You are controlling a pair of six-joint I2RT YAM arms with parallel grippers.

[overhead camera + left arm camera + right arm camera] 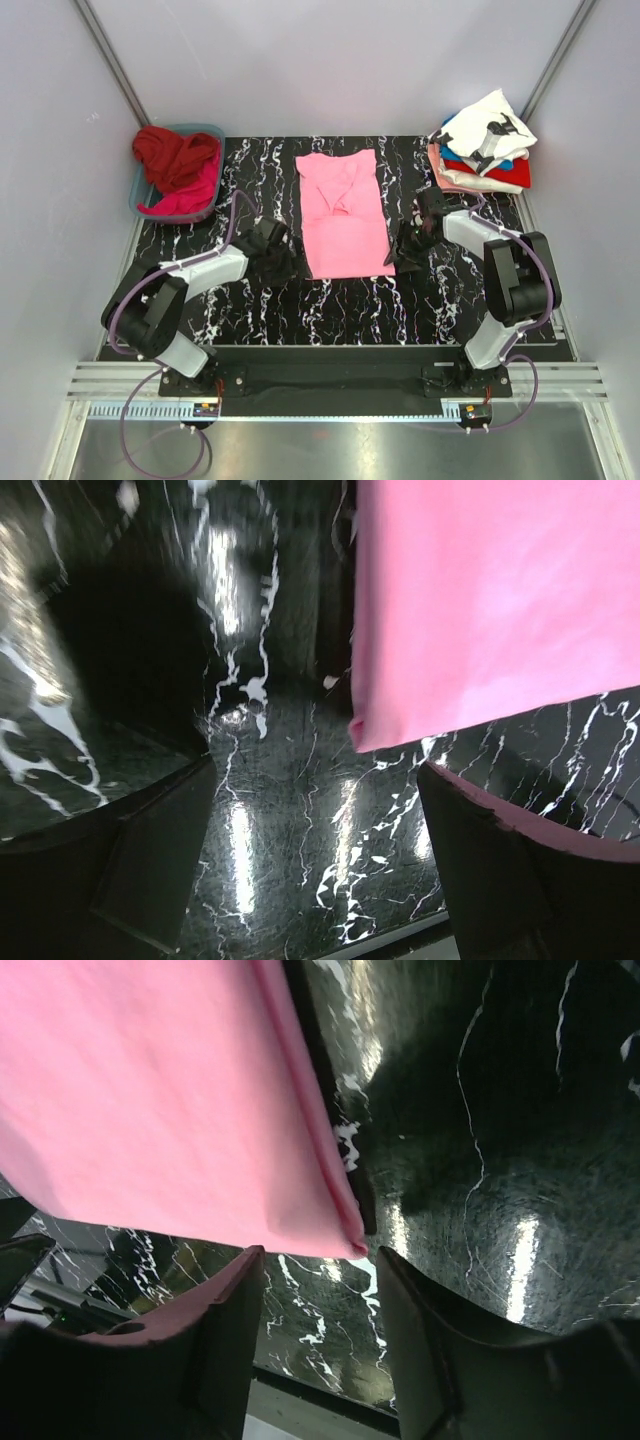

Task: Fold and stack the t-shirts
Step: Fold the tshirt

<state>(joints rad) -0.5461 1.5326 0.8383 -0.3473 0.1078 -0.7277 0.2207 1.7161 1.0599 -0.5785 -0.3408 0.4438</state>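
Pink t-shirt (pixel 343 215) lies mid surface (pixel 300 310). L pincer (pixel 315 800) wide, R pincer (pixel 320 1265) part-open; both empty, each beside a near shirt corner.

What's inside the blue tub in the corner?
A crumpled dark red t-shirt and a magenta t-shirt fill the blue plastic tub. Anything beneath them is hidden.

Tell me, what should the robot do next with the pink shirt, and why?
Probably close on the near corners of the pink shirt to fold it in half: the left tool and right tool are open, empty, one by each corner.
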